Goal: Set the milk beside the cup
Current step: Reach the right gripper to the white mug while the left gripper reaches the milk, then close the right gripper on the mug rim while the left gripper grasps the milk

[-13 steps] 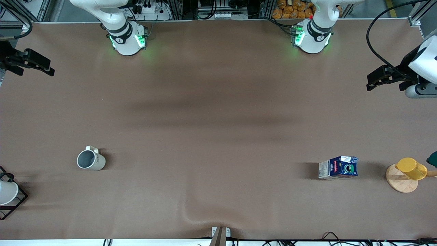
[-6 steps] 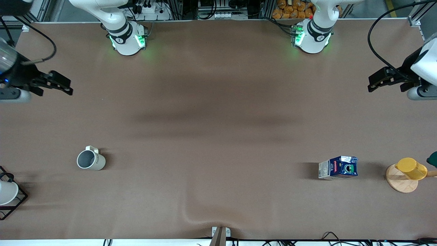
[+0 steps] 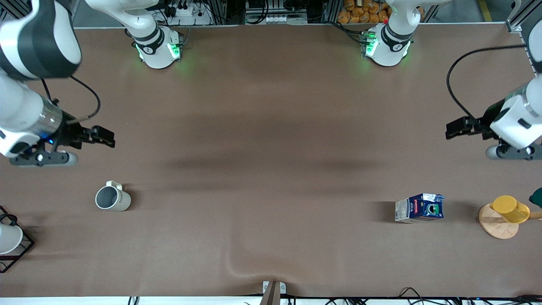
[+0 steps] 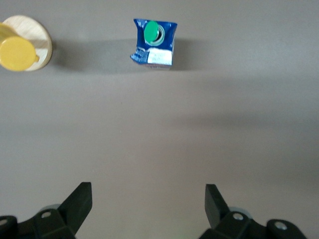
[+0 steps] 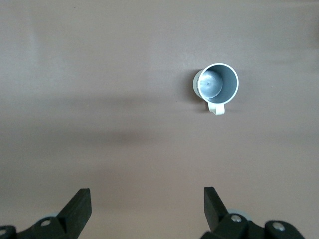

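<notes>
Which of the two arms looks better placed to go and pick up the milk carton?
The left, most likely. The left gripper hangs open over bare table at the milk end, and its wrist view shows the carton. The right gripper, also open, is at the cup end, with most of the table between it and the milk.

light: even, overhead | shadows: soft dark bands across table (image 3: 271, 161); green glow at bases | focus: sharp
</notes>
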Controlling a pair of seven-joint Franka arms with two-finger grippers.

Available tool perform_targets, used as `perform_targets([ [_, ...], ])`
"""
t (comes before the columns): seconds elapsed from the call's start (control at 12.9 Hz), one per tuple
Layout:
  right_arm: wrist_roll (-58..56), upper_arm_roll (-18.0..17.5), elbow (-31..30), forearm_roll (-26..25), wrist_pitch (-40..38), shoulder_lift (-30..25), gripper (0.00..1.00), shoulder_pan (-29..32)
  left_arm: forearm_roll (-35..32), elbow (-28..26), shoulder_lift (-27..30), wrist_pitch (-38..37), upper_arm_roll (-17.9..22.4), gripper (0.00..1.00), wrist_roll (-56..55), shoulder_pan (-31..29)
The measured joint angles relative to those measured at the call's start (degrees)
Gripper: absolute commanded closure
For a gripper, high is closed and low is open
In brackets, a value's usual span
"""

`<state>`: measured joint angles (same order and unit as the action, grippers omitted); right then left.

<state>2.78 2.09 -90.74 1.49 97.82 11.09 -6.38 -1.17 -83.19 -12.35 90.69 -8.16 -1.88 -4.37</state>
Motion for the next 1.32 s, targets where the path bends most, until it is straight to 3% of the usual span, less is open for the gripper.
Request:
perform_targets([
  [0.39,-0.2,0.8,-0.1,-0.1,5.5,6.8,0.0,2.0,0.0,2.3,-6.9,9.6,0.1,0.0,4.8,-1.7],
  [0.78,-1.4,0.9,-3.9,-0.1,21.4,14.4,0.0,4.0,0.0,6.8,-17.5,18.4,0.0,0.0,4.8,-0.4],
  [1.17,-2.1,0.9,-6.4,-0.1,28.3,18.5,0.0,4.3,0.0,8.2,-21.8,20.4,0.1,0.0,4.7,1.3],
  [1.32,-2.1,0.9,-6.4,-0.1,29.9,20.5,0.08,4.3,0.0,8.2,-22.8,21.6,0.4,0.0,4.7,1.3],
])
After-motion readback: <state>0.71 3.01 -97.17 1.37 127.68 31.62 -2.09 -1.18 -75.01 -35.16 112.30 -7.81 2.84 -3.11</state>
